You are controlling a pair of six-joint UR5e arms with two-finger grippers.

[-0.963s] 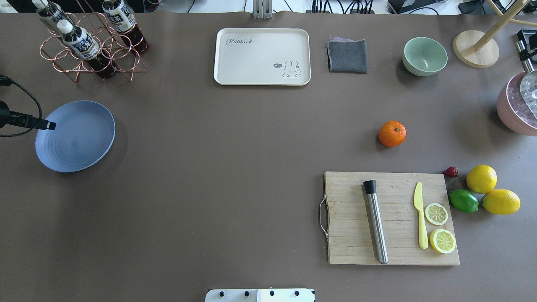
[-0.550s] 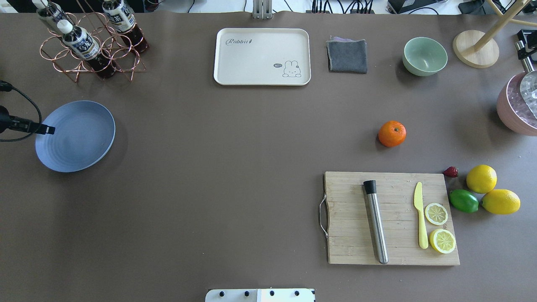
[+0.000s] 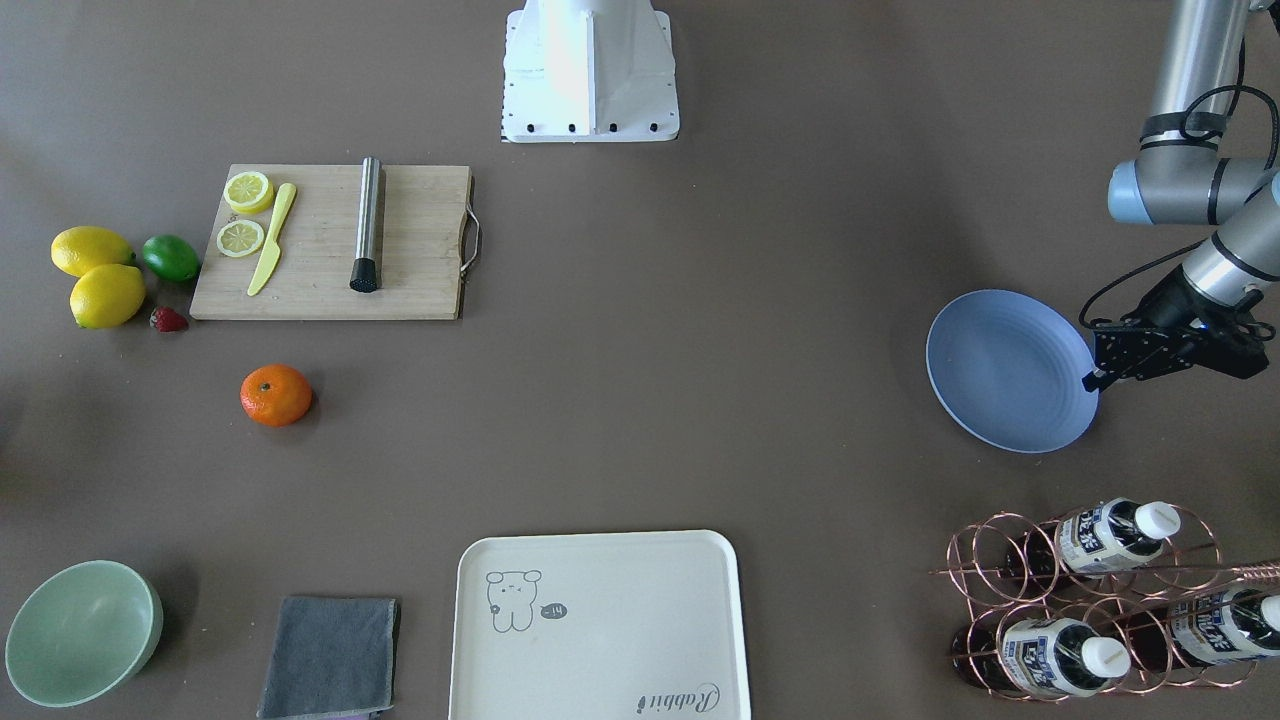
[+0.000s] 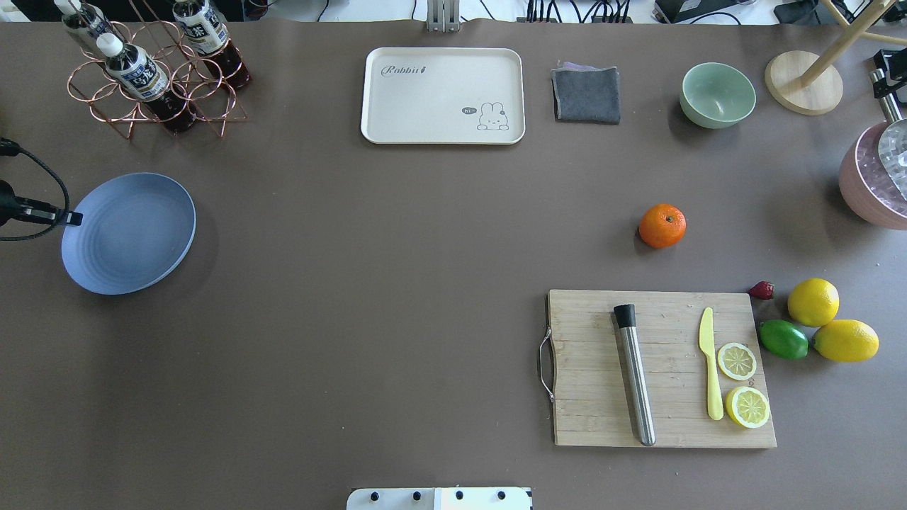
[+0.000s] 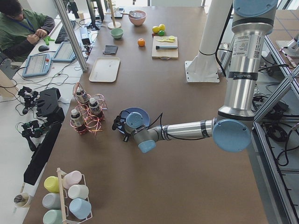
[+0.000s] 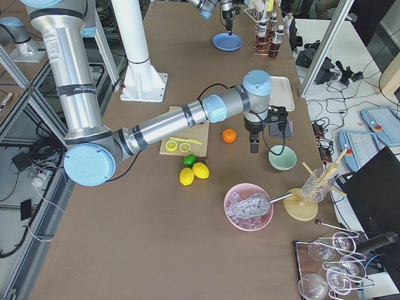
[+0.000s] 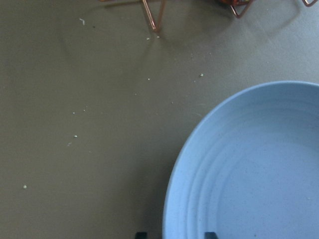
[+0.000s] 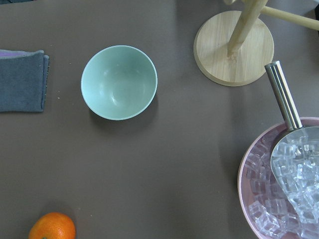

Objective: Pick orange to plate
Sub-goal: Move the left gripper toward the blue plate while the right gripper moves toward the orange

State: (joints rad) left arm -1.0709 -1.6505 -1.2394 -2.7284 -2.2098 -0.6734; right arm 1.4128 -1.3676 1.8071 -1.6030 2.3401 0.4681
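L gripper (image 3: 1095, 378) at plate (image 4: 134, 241) rim, fingers (image 7: 141, 234) nearly closed on it, prob. to steady it; orange (image 4: 662, 226) on table (image 4: 397, 283) by cutting board (image 4: 595, 382), well apart from plate — R gripper (image 6: 252, 147) hovers near it, grip state can't tell.

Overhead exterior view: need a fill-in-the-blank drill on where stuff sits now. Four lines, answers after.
The small round bright-orange orange lies on the brown ____, far from the round periwinkle-blue plate.
The left tool is at the plate's rim, near the copper wire rack holding ____.
The rectangular wooden cutting board carries ____ lemon slices.
The mint-green bowl holds ____.
Missing words: table; bottles; two; nothing.
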